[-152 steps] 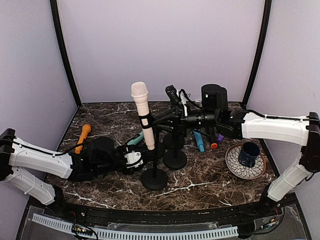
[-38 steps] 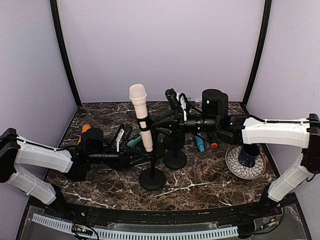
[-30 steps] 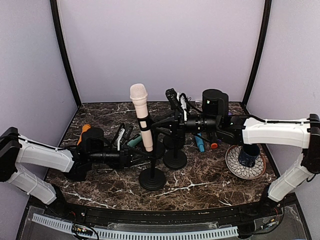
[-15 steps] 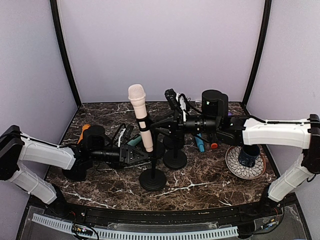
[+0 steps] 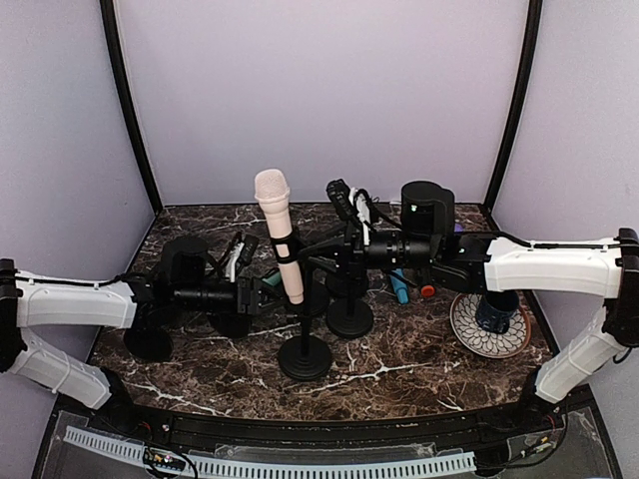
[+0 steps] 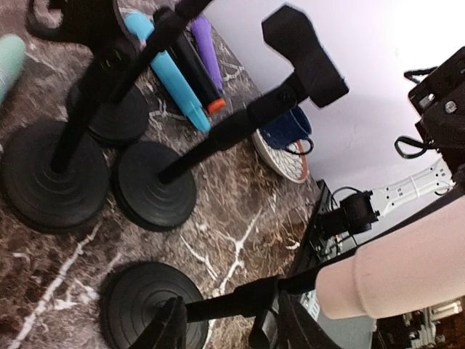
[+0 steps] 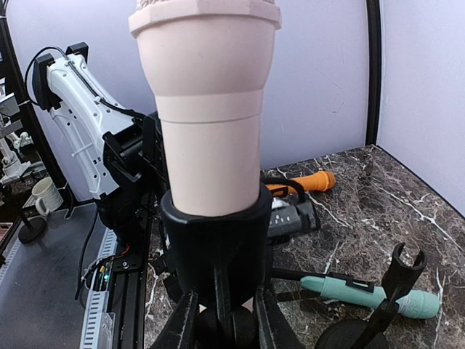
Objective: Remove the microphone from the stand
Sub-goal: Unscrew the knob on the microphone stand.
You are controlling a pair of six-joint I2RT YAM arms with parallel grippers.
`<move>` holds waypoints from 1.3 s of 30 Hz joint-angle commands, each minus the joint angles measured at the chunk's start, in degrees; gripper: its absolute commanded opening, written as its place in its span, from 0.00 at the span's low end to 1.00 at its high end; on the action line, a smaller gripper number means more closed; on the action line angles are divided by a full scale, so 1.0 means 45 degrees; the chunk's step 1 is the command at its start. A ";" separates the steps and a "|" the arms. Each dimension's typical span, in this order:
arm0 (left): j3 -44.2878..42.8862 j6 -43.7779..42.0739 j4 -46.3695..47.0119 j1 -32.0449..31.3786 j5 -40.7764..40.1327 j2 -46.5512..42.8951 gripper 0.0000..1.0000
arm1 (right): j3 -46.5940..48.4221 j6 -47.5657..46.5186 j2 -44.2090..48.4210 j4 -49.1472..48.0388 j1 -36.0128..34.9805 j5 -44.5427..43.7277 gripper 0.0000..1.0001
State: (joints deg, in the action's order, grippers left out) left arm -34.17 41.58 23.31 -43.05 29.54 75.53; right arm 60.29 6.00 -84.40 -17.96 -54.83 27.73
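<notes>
A pale pink microphone [image 5: 280, 235] stands upright in the black clip [image 5: 288, 251] of a stand with a round base [image 5: 305, 356]. My right gripper [image 5: 318, 255] comes in from the right and is shut on the clip's joint just under the microphone; in the right wrist view its fingers [image 7: 185, 320] flank the joint below the clip [image 7: 214, 240]. My left gripper [image 5: 266, 296] is open beside the stand's pole [image 6: 232, 304] below the clip. In the left wrist view the pole crosses between its fingers [image 6: 168, 327].
Three more black stands [image 5: 349, 317] with empty clips stand right behind. A teal microphone [image 7: 378, 297] and an orange one [image 7: 309, 182] lie on the marble at the left. Blue and purple markers [image 5: 397, 281] lie behind, and a plate [image 5: 469, 334] with a blue mug [image 5: 496, 304] sits at the right.
My left arm has lifted off the table and drawn back left, its gripper rising from near the stand's base to the pole. The microphone leans slightly more left. The right gripper has stayed on the clip.
</notes>
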 commanded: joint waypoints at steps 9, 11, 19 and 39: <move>0.0524 -1.0350 -0.2521 -0.0194 -0.2833 -0.4740 0.53 | -0.0022 0.0149 0.0288 -0.0652 -0.0082 -0.0143 0.00; 0.0475 -1.1625 -0.2648 -0.0463 -0.3112 -0.4961 0.53 | -0.0019 0.0153 0.0298 -0.0656 -0.0083 -0.0165 0.00; -0.0133 -1.6831 -0.3839 -0.3052 -0.6269 -0.3432 0.51 | 0.0148 0.0171 0.0125 -0.0558 -0.0082 -0.0151 0.00; -0.0213 -1.9328 -0.1746 -0.4439 -0.8420 -0.1364 0.43 | 0.0088 0.0151 0.0210 -0.0594 -0.0082 -0.0146 0.00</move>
State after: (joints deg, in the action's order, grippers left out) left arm -33.71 -42.68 12.45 -62.54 -5.63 67.90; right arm 60.29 6.09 -84.40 -17.98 -54.83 27.33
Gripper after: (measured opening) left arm 0.437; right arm 0.231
